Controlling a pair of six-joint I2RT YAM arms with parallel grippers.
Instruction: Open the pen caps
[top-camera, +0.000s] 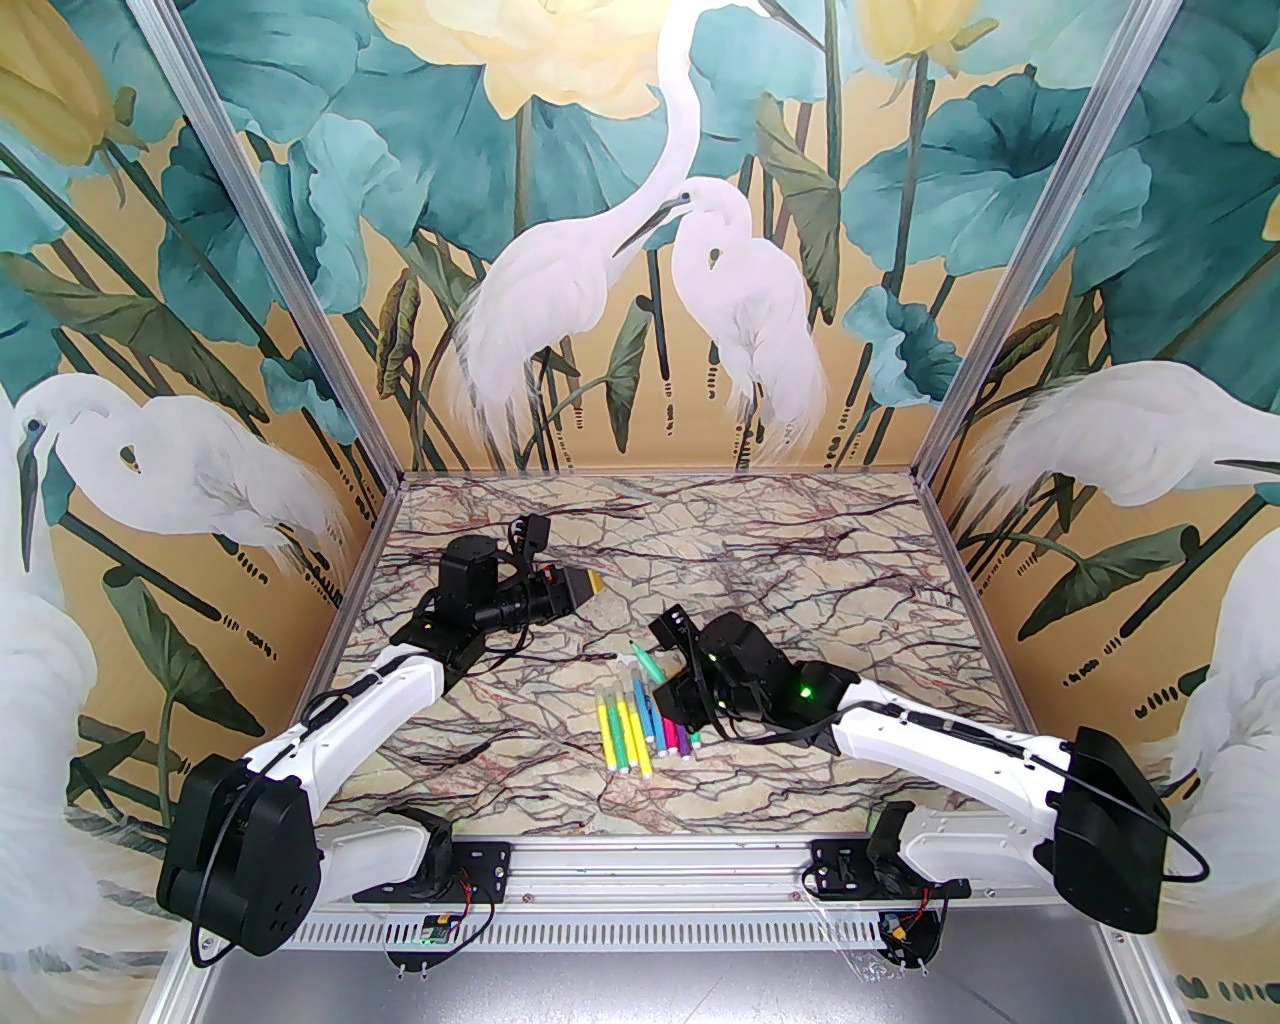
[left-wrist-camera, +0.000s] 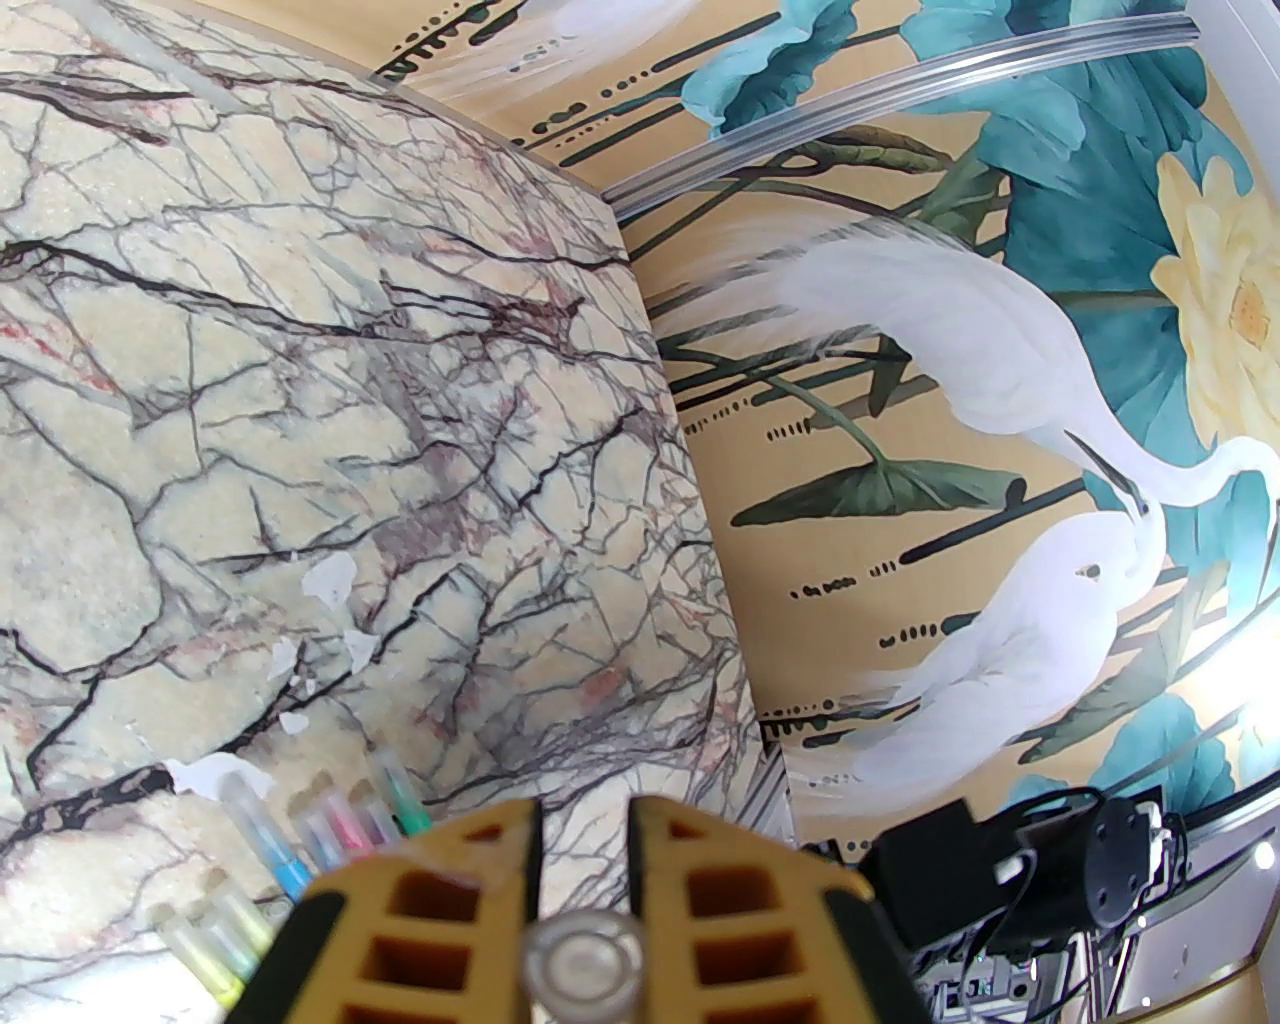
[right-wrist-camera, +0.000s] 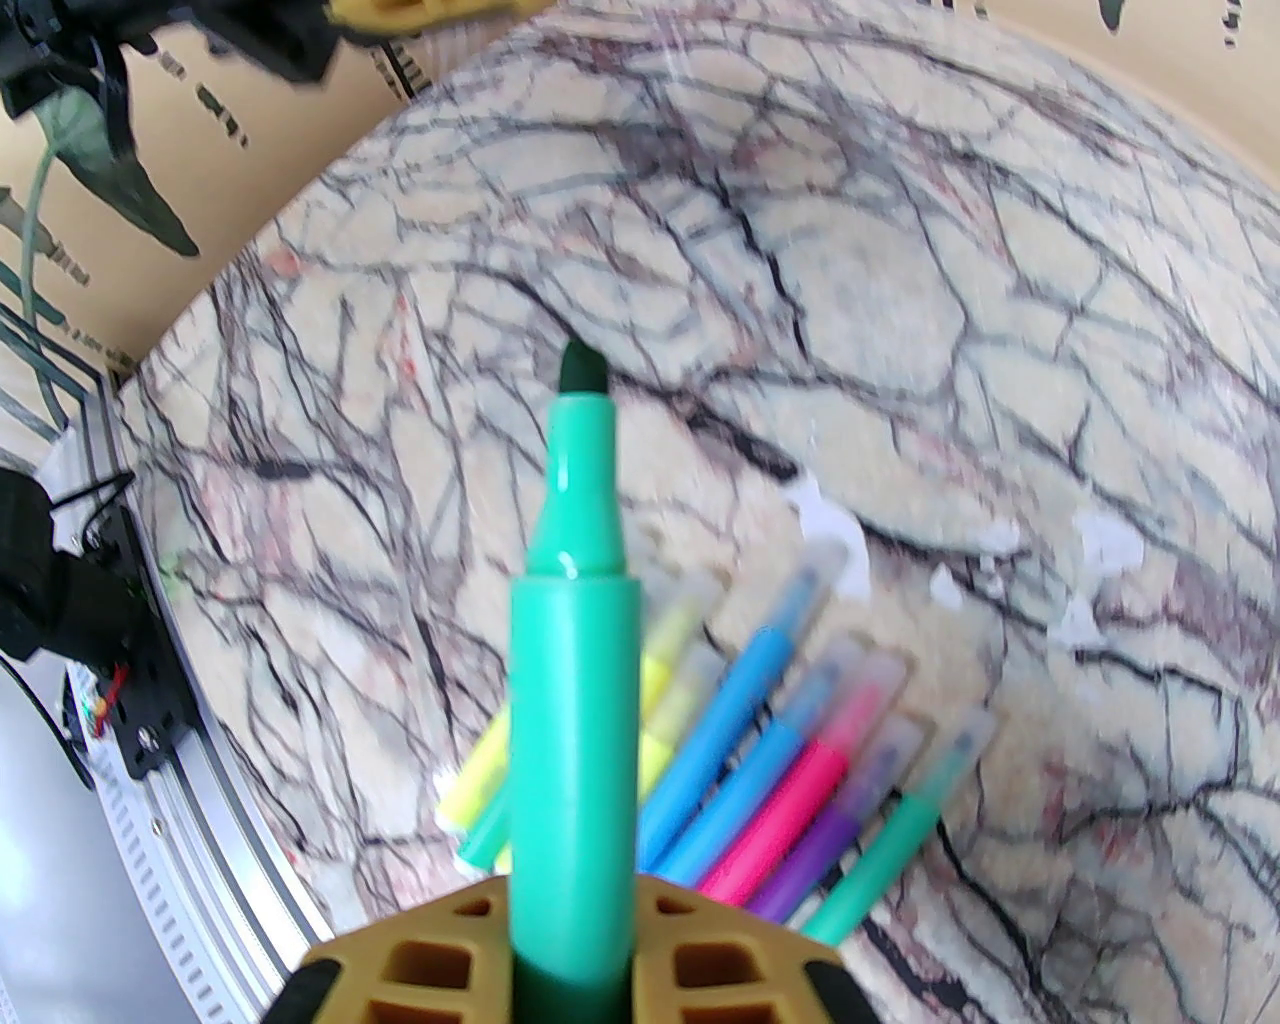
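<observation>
Two grippers are each holding one part of the same marker. The right gripper (right-wrist-camera: 575, 905) is clamping its yellow fingers (right-wrist-camera: 700, 960) against both sides of a green pen (right-wrist-camera: 575, 650), and the pen is sticking out past the fingertips with its dark felt tip (right-wrist-camera: 583, 368) bare. Seen from above, the right gripper (top-camera: 668, 672) is sitting just right of the table's centre, and the green pen (top-camera: 640, 657) is pointing toward the far left, over the far end of the other pens.

The left gripper (left-wrist-camera: 585, 830) is almost fully closed and is pinching a small clear cap (left-wrist-camera: 585, 962) between its fingers (it is showing end-on, as a round glassy ring deep in the jaws). From above, the left gripper (top-camera: 585, 583) is sitting over the table left of centre, farther back than the right one and apart from it, with its tips aiming right.

Several other pens (top-camera: 645, 732) are lying side by side on the marble table (top-camera: 820, 560), near the middle and toward the near edge. Yellow and green ones are lying on the left, then blue, pink, purple and teal to the right. Their translucent caps (right-wrist-camera: 880, 690) are sitting on their far ends, all in place. Some white chipped patches (left-wrist-camera: 330, 582) are showing on the marble just beyond those caps.
</observation>
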